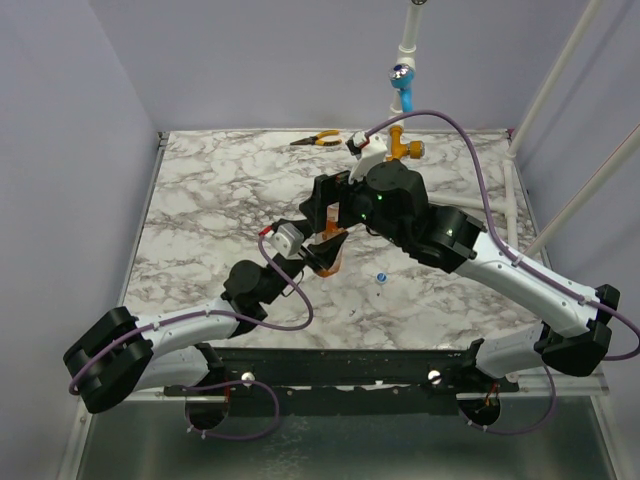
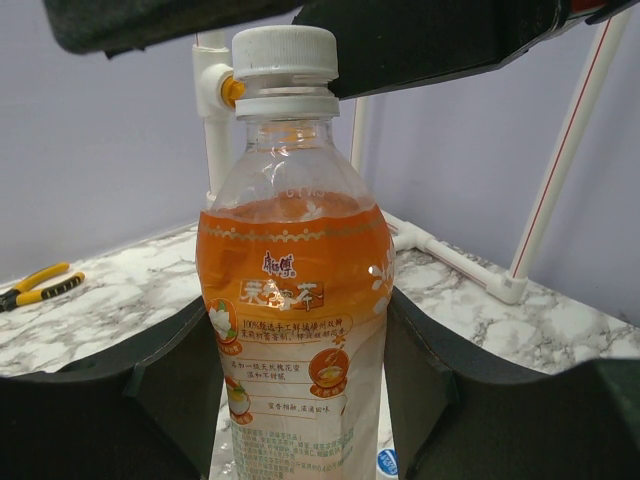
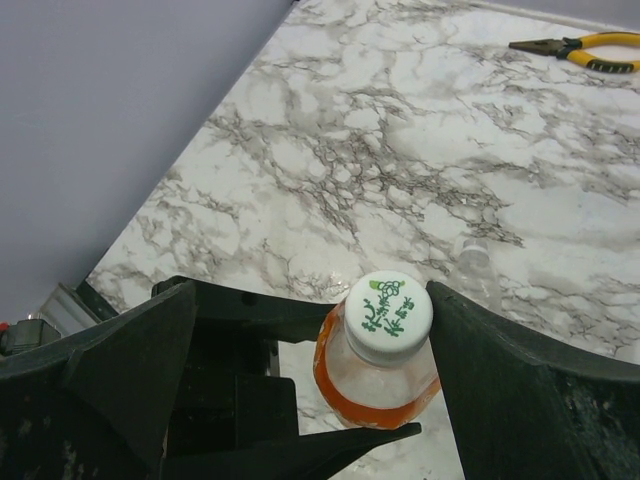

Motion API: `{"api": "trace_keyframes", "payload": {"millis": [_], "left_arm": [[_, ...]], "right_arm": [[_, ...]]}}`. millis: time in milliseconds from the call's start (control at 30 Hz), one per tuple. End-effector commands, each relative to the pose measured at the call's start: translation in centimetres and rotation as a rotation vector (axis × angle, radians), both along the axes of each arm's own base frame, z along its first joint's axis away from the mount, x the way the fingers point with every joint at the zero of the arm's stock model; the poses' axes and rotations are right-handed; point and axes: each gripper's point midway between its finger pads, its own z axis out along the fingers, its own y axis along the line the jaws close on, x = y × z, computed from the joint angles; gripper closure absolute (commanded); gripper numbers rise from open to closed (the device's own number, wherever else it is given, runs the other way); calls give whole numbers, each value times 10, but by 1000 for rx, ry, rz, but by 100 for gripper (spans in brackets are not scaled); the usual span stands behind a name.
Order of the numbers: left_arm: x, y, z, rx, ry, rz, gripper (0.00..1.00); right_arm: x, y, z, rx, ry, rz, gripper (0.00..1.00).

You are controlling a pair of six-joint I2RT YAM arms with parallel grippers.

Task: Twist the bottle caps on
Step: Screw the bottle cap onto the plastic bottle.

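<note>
Over the middle of the marble counter (image 1: 200, 220), your left gripper (image 2: 305, 400) has its jaws clamped narrow on the bottle (image 2: 292, 270), holding it upright, likely so the neck cannot spin under a twist. Your right gripper (image 3: 310, 298) hangs above with its jaws spread wide either side of the whitish cap (image 3: 390, 317), gripping nothing. That cap sits on the neck; how tightly, you cannot tell. A blue cap (image 1: 381, 277) lies loose on the counter near the bottle, within easy reach.
</note>
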Motion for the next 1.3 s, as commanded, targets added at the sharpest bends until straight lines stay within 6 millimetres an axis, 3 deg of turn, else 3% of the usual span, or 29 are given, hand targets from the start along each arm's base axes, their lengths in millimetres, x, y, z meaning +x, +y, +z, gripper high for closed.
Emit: {"api": "trace_keyframes", "payload": {"millis": [0, 233, 700, 1000, 1267], "left_arm": [[0, 1, 3, -9, -1, -14, 64], [3, 4, 5, -9, -6, -10, 64], [-16, 4, 20, -10, -60, -81, 64], [-19, 7, 18, 1, -58, -84, 65], [-21, 10, 23, -6, -73, -81, 65]], "right_arm": [[-9, -5, 13, 15, -15, -2, 0], [-12, -12, 16, 16, -14, -13, 0], [-11, -42, 33, 31, -43, -96, 0], [-2, -47, 64, 93, -31, -103, 0], [22, -55, 41, 38, 48, -190, 0]]}}
